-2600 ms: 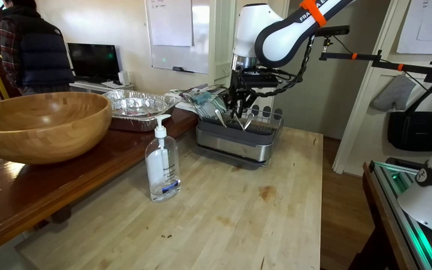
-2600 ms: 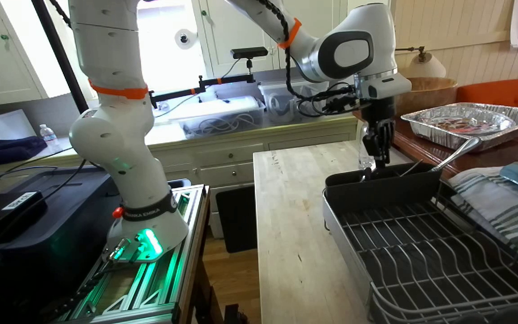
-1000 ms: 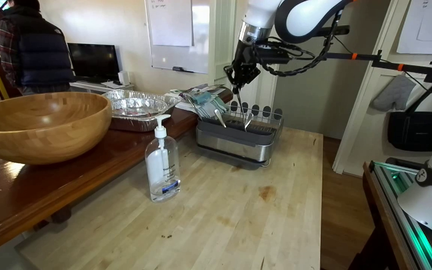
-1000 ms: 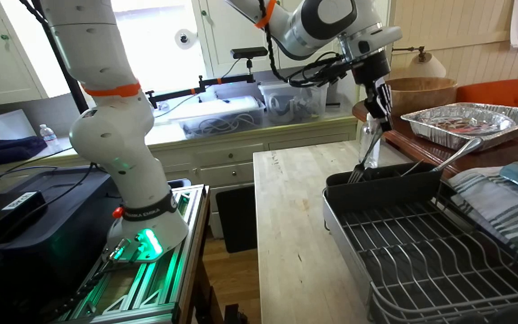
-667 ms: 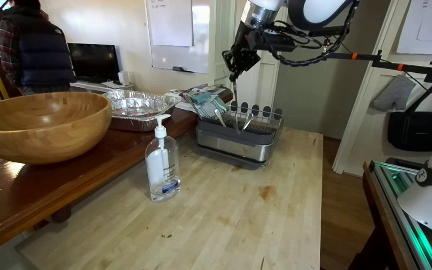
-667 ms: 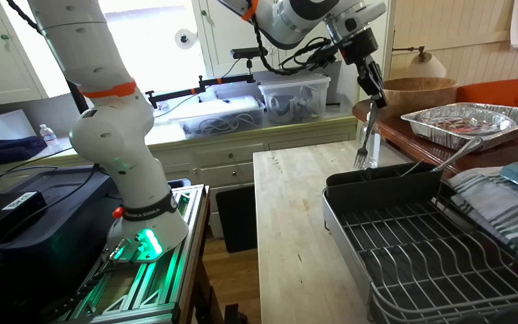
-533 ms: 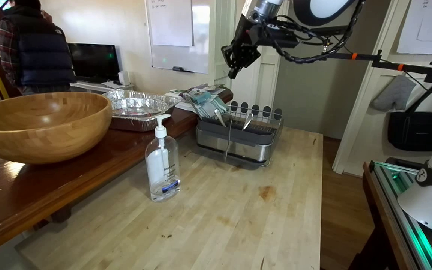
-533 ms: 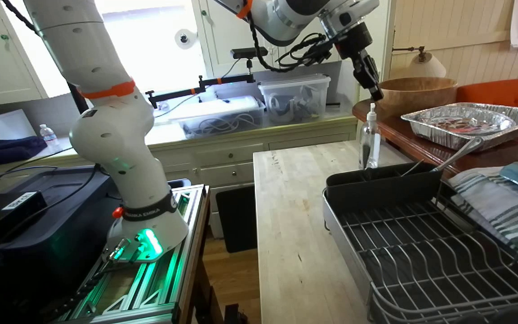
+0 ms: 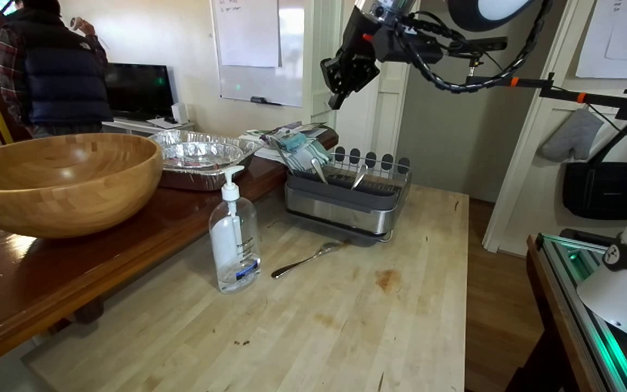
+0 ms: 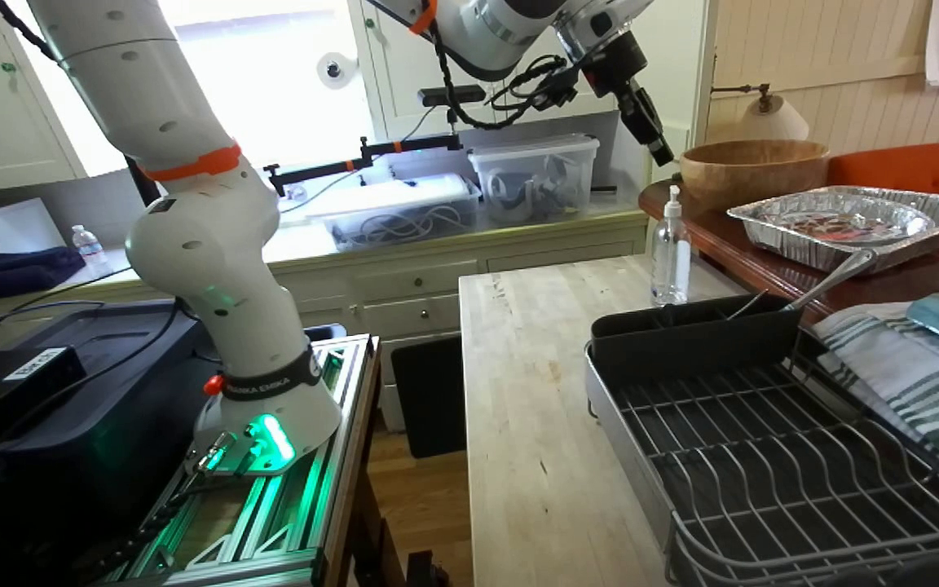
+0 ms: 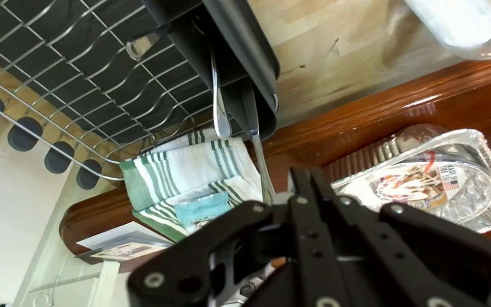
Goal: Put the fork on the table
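Note:
The fork [image 9: 308, 259] lies flat on the light wooden table [image 9: 346, 326] in an exterior view, between the soap bottle and the dish rack. Its handle points toward the bottle and its head toward the rack. In an exterior view the rack's dark cutlery holder [image 10: 698, 342] stands in front of that spot, and I do not see the fork there or in the wrist view. My gripper [image 9: 335, 102] is tilted high above the rack, well apart from the fork. It also shows in an exterior view [image 10: 663, 155]. In the wrist view its fingertips [image 11: 309, 171] are nearly together with nothing between them.
The dish rack [image 9: 340, 211] holds several other utensils [image 9: 360, 177]. A clear pump bottle [image 9: 234, 245] stands beside the fork. A higher dark wood counter [image 9: 183, 239] carries a wooden bowl [image 9: 63, 185], foil trays [image 9: 199, 179] and a striped towel [image 11: 194, 162].
My gripper rose from the cutlery holder with the fork and tilted. The fork dropped from it, upright in the air half a second ago, and now lies flat. The bottle has shifted slightly.

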Controlling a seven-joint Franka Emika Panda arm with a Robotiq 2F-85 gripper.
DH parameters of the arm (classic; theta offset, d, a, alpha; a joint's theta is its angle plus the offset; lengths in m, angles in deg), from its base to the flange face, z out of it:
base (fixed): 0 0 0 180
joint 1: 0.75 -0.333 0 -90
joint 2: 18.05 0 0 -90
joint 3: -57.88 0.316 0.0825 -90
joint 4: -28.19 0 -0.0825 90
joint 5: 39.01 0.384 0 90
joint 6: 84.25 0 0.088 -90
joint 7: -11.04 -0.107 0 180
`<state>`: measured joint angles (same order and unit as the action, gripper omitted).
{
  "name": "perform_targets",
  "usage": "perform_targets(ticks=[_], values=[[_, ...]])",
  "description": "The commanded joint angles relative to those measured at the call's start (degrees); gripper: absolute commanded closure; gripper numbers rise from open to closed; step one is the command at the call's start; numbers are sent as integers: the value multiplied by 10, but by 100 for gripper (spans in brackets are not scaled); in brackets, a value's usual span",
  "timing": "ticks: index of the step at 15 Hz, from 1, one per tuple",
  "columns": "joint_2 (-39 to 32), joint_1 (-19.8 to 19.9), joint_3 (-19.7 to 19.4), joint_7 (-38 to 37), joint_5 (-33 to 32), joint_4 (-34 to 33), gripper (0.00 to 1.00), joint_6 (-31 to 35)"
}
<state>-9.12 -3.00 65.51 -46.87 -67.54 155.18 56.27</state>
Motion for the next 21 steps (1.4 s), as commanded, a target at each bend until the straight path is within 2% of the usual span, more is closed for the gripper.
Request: perform_targets(ticks=[1, 9, 12, 14, 21], values=[[9, 9, 11, -20, -24, 17, 98, 1], [16, 9, 7, -4, -6, 26, 98, -1], [22, 7, 4, 9, 11, 33, 66, -1], [27, 6, 2, 18, 24, 39, 58, -3], [53, 4, -9, 90, 111, 64, 6, -15]])
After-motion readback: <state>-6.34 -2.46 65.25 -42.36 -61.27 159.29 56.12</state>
